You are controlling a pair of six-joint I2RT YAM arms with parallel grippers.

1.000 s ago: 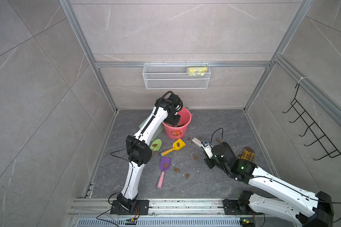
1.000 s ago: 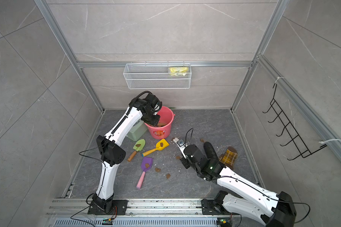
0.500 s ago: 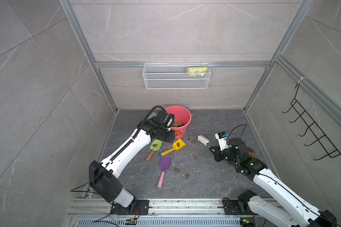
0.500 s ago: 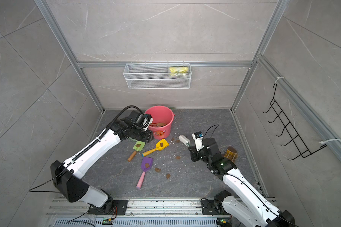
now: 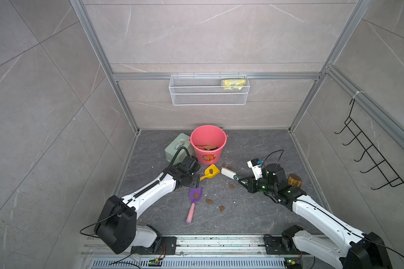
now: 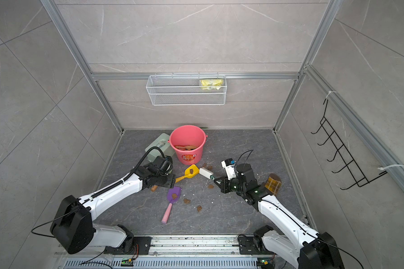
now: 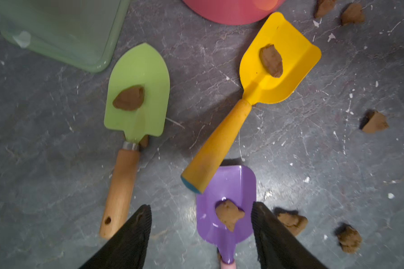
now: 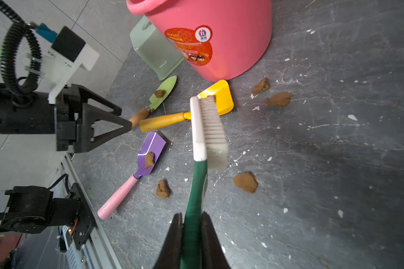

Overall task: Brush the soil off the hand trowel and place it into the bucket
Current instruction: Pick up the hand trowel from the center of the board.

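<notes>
With the brush (image 8: 205,130) clamped in the right gripper (image 8: 191,217), the left gripper (image 7: 200,207) has been withdrawn from the bucket (image 5: 216,154) and opened above the purple trowel (image 7: 233,186), soil (image 7: 229,215) aboard, at the bucket's 6 o'clock: another pickup is indicated.

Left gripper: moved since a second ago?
Yes. The left gripper was above the bucket rim. It is now lower, on the bucket's near side, over the purple trowel on the floor.
</notes>
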